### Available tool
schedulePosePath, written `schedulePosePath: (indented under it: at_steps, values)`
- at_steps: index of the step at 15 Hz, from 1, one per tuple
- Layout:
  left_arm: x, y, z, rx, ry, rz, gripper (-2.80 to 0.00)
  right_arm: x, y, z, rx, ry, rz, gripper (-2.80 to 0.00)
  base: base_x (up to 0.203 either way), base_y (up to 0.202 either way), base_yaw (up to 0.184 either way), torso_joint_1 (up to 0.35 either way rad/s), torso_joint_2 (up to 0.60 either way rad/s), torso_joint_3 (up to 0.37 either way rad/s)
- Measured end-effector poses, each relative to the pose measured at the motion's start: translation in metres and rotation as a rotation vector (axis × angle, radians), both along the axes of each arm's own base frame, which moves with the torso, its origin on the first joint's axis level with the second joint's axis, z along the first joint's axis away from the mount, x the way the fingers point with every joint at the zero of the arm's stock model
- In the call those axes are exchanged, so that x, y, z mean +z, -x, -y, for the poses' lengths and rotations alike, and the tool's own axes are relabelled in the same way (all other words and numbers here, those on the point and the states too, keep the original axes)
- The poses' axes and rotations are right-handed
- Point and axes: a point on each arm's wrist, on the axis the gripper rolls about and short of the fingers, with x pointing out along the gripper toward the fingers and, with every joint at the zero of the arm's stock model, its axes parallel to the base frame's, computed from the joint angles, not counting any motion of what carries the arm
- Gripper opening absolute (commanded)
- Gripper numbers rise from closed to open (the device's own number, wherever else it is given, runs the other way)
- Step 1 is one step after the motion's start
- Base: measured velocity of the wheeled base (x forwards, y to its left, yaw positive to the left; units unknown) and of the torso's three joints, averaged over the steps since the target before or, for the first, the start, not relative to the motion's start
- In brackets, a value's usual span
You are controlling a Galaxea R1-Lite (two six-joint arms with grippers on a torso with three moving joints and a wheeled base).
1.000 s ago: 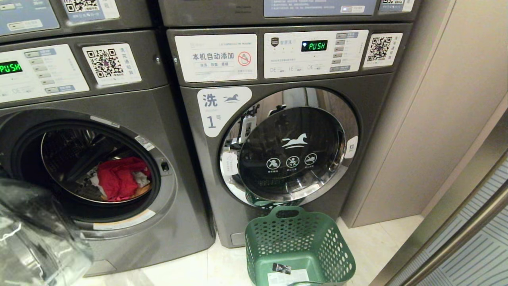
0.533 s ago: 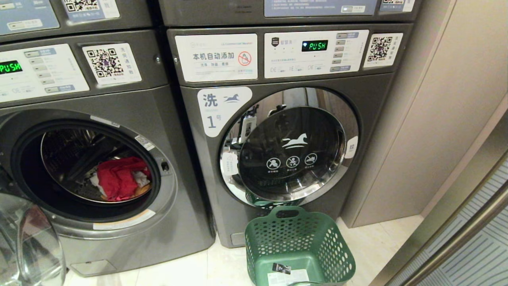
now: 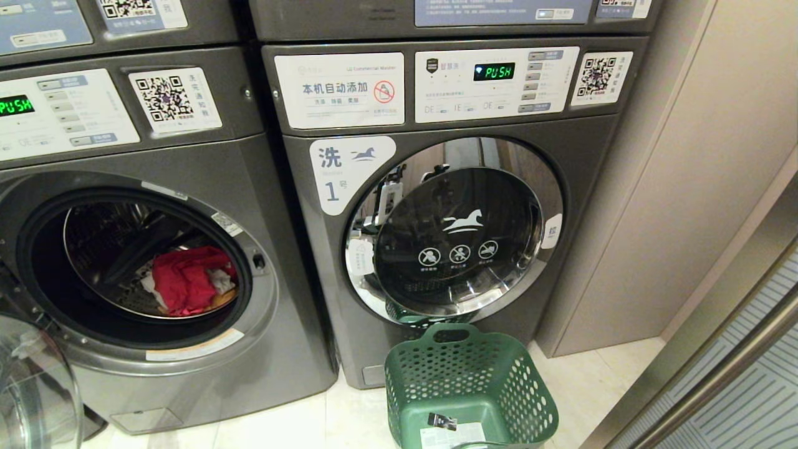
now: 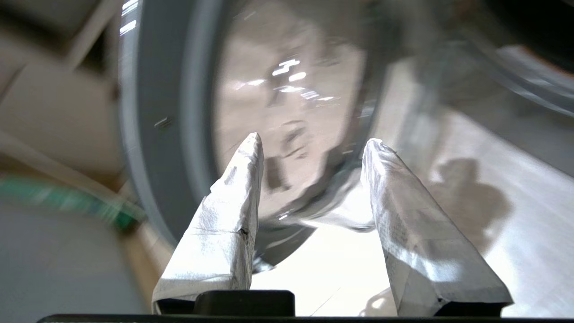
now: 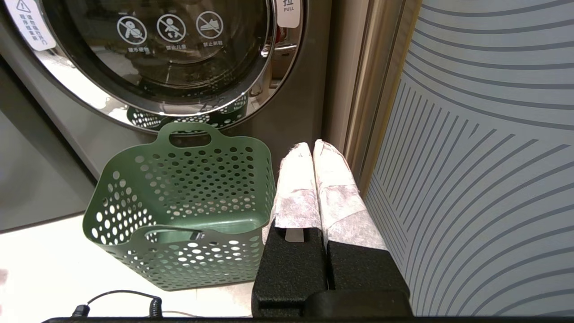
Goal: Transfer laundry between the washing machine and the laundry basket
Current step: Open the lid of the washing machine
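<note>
Evidently unloading not yet begun: laundry (image 3: 187, 280) heaped inside open washing machine (image 3: 280, 349), laundry basket (image 3: 467, 386) well apart. Left gripper (image 4: 311, 143) spread, empty, near door glass (image 4: 287, 89); right gripper (image 5: 314, 146) pressed together, parked. Next: reach into drum, pinch red garment.

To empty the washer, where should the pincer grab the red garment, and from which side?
Probably the bunched crest on top of the red garment, reaching in from the front through the open mouth of the washing machine: it lies heaped on the drum floor, its top exposed.
</note>
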Motion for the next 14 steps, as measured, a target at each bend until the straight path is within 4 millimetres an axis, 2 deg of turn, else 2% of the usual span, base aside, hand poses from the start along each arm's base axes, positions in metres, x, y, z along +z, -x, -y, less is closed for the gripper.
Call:
schedulePosePath:
  at_steps: [2,4,10,14]
  values:
    - [-0.008,-0.003,-0.017,0.187,-0.035,-0.045,-2.80,0.000,0.000,0.000,0.000,0.000,0.000,-2.80,0.000,0.000,0.000,0.000,0.00,0.000]
    - [-0.016,-0.007,-0.032,0.286,-0.026,-0.053,-2.80,0.000,0.000,0.000,0.000,0.000,0.000,-2.80,0.000,0.000,0.000,0.000,0.00,0.000]
    - [-0.036,-0.019,-0.064,0.379,0.025,-0.124,-2.80,0.000,0.000,0.000,0.000,0.000,0.000,-2.80,0.000,0.000,0.000,0.000,0.00,0.000]
    - [-0.038,-0.025,-0.094,0.447,0.057,-0.129,-2.80,0.000,0.000,0.000,0.000,0.000,0.000,-2.80,0.000,0.000,0.000,0.000,0.00,0.000]
